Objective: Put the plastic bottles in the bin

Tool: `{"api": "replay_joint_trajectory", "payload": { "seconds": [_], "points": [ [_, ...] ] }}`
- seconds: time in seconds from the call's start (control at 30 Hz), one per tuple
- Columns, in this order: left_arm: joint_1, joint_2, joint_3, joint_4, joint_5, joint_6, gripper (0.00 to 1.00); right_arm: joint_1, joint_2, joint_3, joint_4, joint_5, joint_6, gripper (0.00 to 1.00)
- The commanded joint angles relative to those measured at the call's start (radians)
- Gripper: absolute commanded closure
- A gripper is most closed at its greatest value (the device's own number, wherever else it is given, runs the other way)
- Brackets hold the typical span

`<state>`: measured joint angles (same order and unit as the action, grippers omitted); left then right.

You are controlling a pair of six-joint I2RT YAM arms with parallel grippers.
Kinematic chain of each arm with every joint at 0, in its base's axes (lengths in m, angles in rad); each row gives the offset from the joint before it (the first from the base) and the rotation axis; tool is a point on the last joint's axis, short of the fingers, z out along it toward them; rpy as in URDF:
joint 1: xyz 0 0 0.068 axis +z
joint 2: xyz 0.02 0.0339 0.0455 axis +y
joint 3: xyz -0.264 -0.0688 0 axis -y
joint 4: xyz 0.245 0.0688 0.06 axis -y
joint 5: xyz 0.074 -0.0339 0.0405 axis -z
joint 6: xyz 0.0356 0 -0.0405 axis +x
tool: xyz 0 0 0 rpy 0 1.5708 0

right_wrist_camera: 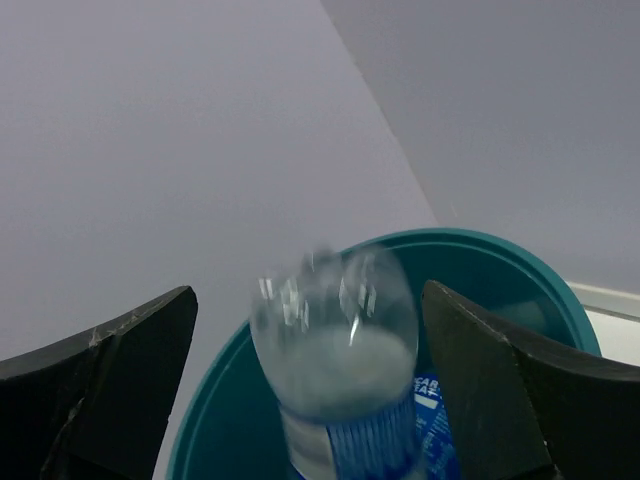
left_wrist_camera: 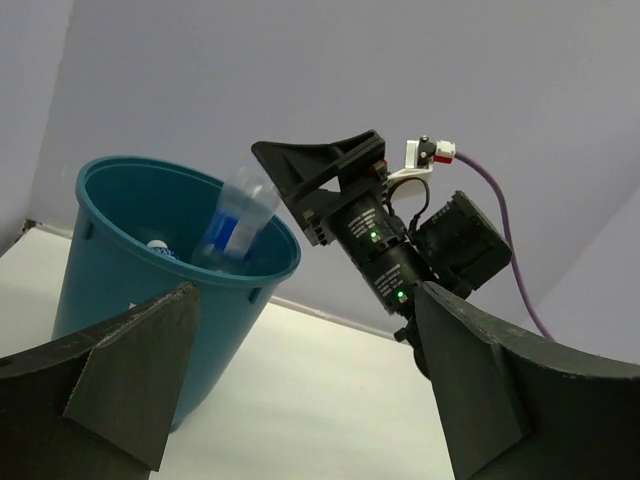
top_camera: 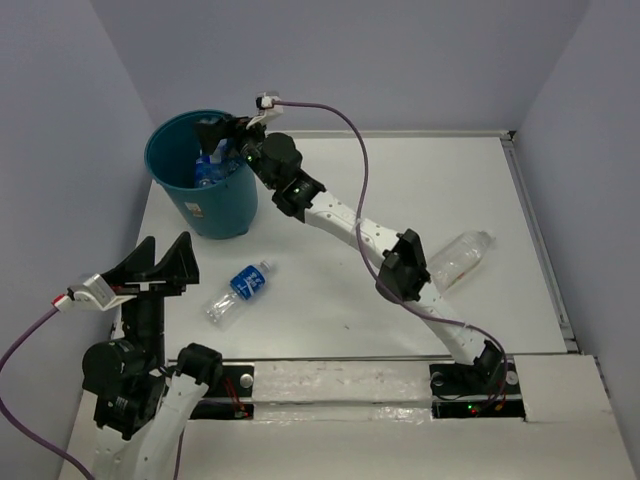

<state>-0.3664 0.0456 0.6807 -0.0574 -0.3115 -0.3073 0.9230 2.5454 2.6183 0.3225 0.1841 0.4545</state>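
1. Right gripper (top_camera: 218, 135) over bin (top_camera: 215, 205), jaws wide, gripping nothing. Loose bottle (left_wrist_camera: 235, 225) just below, tipping into the mouth.
2. Inner bottle (right_wrist_camera: 432, 392) lies beneath.
3. Left gripper (top_camera: 165, 245) spread, empty. Labelled bottle (top_camera: 238, 292) near it, plain bottle (top_camera: 462, 255) well apart; both remain.

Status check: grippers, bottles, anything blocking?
Left gripper open, empty. Right gripper open above bin, free bottle between its fingers. Two more on table: blue-label bottle mid-table, clear bottle partly behind right arm. Nothing else in the way.
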Motion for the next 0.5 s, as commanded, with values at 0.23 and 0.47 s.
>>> {"api": "replay_joint_trajectory", "payload": {
  "seconds": [0.23,0.47],
  "points": [
    [-0.006,-0.001,0.0,0.038,-0.06,0.016,0.01,0.039,-0.184,-0.062,0.056,0.02,-0.203,0.0],
    [-0.005,0.03,0.003,0.014,-0.118,-0.01,0.01,0.039,-0.58,-0.59,-0.04,-0.276,-0.382,0.0]
  ]
}}
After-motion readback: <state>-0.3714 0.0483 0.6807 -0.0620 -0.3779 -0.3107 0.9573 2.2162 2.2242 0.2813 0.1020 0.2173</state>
